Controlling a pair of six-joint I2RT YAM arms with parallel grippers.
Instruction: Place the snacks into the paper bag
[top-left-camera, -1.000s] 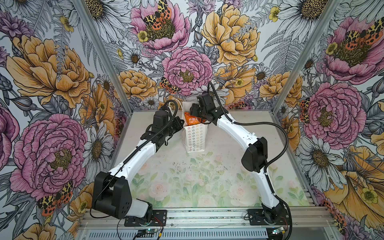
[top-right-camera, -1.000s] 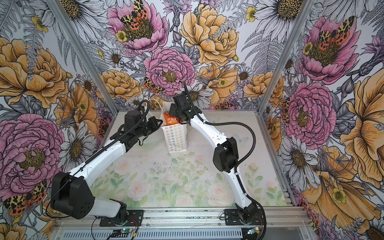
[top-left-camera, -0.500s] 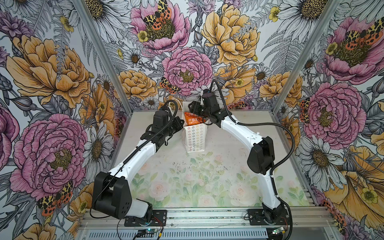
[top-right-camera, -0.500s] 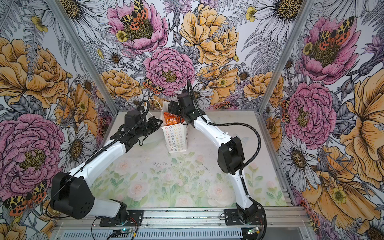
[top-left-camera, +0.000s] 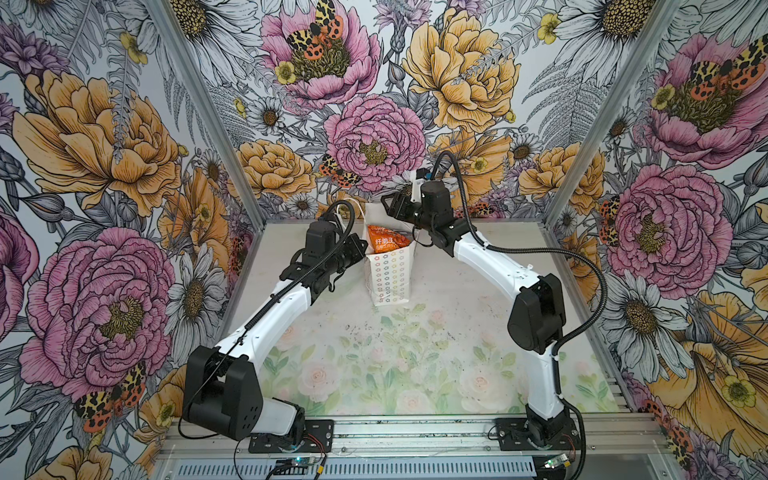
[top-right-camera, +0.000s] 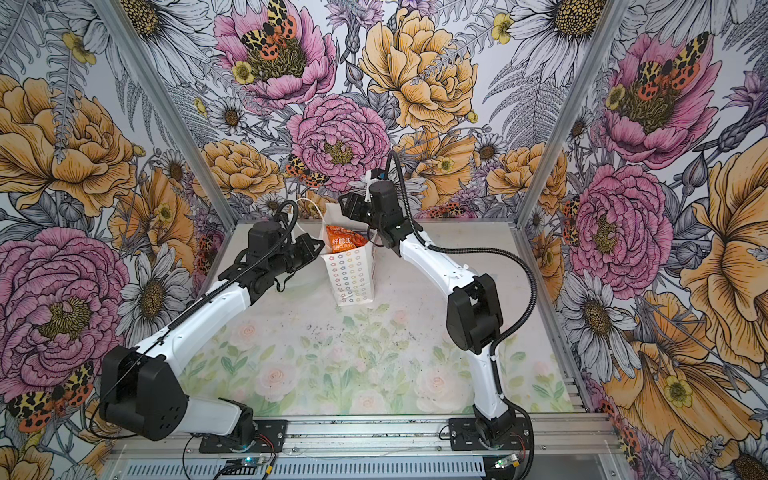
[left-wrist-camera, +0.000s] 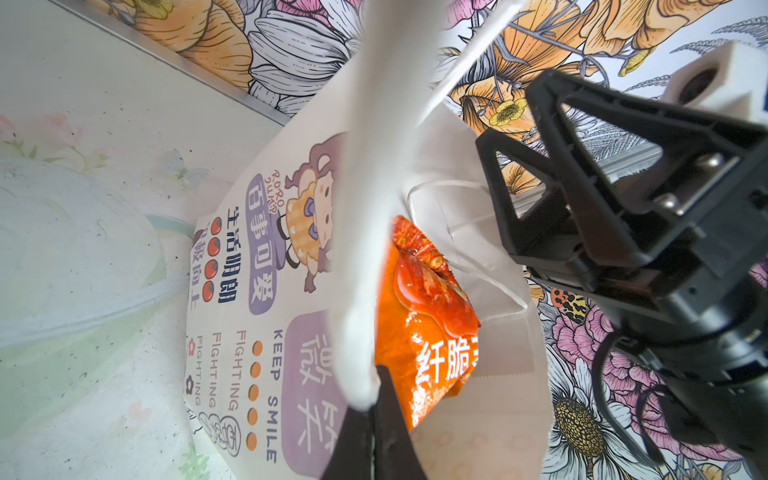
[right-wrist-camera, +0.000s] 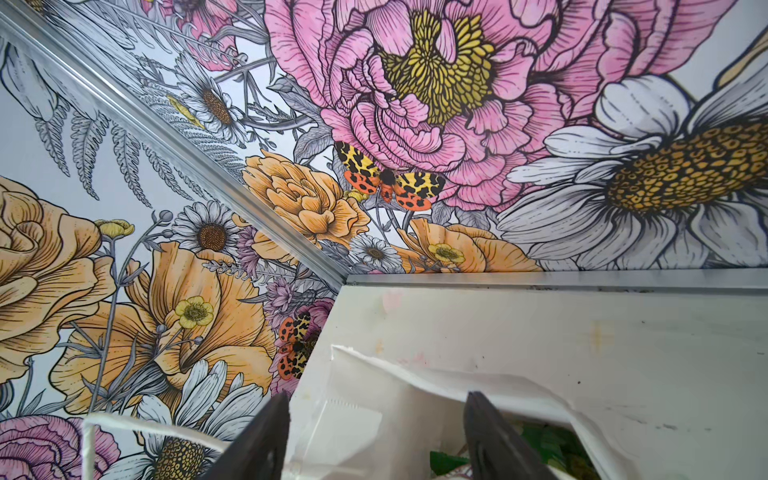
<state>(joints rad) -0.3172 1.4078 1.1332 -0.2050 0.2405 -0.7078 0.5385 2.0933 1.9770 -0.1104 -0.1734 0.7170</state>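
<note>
The white paper bag (top-left-camera: 388, 274) (top-right-camera: 351, 276) stands upright at the back middle of the table, printed with small coloured flower rings. An orange snack (top-left-camera: 386, 239) (top-right-camera: 345, 241) (left-wrist-camera: 424, 316) sticks out of its mouth. Green snacks (right-wrist-camera: 540, 440) lie deeper inside. My left gripper (top-left-camera: 362, 249) (top-right-camera: 320, 249) (left-wrist-camera: 374, 399) is shut on the bag's left rim (left-wrist-camera: 361, 249). Above the bag's far edge (right-wrist-camera: 415, 374), my right gripper (top-left-camera: 390, 208) (top-right-camera: 348, 204) (right-wrist-camera: 376, 419) hangs open with nothing between its fingers.
The floral back wall (top-left-camera: 374, 141) rises close behind the bag, with metal frame posts (top-left-camera: 253, 216) at the corners. A white string handle (top-left-camera: 345, 208) loops up beside the left wrist. The floral table mat (top-left-camera: 374, 353) spreads in front of the bag.
The right gripper has shifted upward over the bag's mouth, and its elbow has swung to the right. The left gripper and the bag have not moved.
</note>
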